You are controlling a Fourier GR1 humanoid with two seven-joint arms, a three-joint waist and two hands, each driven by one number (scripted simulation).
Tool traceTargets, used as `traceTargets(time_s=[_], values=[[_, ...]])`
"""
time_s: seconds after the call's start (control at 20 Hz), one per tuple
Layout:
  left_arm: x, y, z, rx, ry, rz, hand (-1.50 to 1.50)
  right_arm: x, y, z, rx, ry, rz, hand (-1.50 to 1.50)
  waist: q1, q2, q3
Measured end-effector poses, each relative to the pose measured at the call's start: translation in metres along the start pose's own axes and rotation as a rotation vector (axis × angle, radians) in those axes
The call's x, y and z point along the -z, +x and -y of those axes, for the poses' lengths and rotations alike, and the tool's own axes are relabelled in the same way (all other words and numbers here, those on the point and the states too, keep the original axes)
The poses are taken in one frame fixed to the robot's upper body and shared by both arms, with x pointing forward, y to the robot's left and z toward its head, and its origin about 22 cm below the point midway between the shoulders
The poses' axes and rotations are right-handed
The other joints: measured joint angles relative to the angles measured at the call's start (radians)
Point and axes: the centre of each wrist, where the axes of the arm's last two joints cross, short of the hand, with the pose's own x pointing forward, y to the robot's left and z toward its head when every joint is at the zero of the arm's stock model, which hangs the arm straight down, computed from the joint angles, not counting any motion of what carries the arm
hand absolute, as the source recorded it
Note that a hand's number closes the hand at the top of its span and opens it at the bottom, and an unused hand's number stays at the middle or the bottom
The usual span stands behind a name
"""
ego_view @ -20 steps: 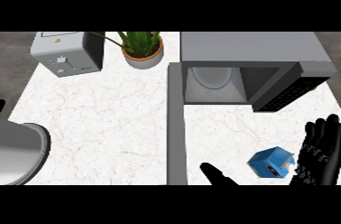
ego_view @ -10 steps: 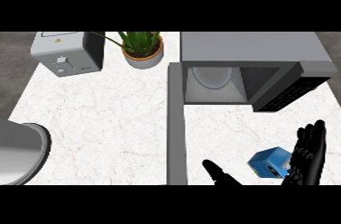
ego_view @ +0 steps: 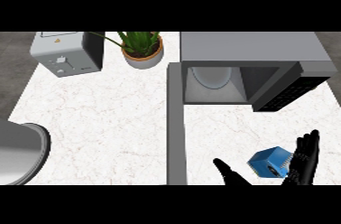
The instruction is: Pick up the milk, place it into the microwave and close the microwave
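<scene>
The milk point(ego_view: 270, 162) is a small blue carton standing on the counter at the lower right. My right hand point(ego_view: 301, 162) is open around it: straight fingers rise along the carton's right side and the thumb point(ego_view: 230, 171) lies to its left, apart from it. The microwave point(ego_view: 253, 69) stands at the back right with its door point(ego_view: 289, 89) swung open to the left, showing a white turntable inside. My left hand does not show.
A grey toaster point(ego_view: 63, 56) and a potted plant point(ego_view: 142, 49) stand at the back left. A grey rounded object point(ego_view: 19, 153) comes in from the left edge. The microwave's open door, seen edge-on, stands out over the marble counter.
My right hand has moved left, closing in on the milk, so its fingers now stand right beside the carton. The carton has stayed in place.
</scene>
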Motion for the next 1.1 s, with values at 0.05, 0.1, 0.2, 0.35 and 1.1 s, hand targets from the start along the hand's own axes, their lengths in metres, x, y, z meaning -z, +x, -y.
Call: traceTargets(time_s=[0.05, 0.1, 0.2, 0.35, 1.1], values=[[-0.002, 0.000, -0.002, -0.002, -0.002, -0.004, -1.50, 0.001, -0.005, 0.003, -0.004, -0.008, -0.008, -1.50, 0.000, 0.000, 0.000], [-0.004, 0.002, -0.003, -0.004, -0.004, -0.002, -1.50, -0.001, -0.011, 0.004, -0.009, -0.015, -0.013, -1.50, 0.000, 0.000, 0.000], [-0.005, 0.005, -0.006, 0.001, -0.005, -0.004, -1.50, -0.001, -0.019, 0.014, -0.018, -0.031, -0.029, -1.50, -0.002, -0.001, 0.001], [-0.010, 0.000, -0.003, -0.003, 0.005, -0.004, -1.50, -0.002, -0.035, 0.023, -0.033, -0.051, -0.054, -1.50, -0.004, -0.002, 0.001], [-0.018, 0.005, -0.016, -0.004, 0.002, -0.001, -1.50, -0.015, -0.135, 0.046, -0.012, -0.053, -0.105, -1.50, -0.006, -0.001, 0.001]])
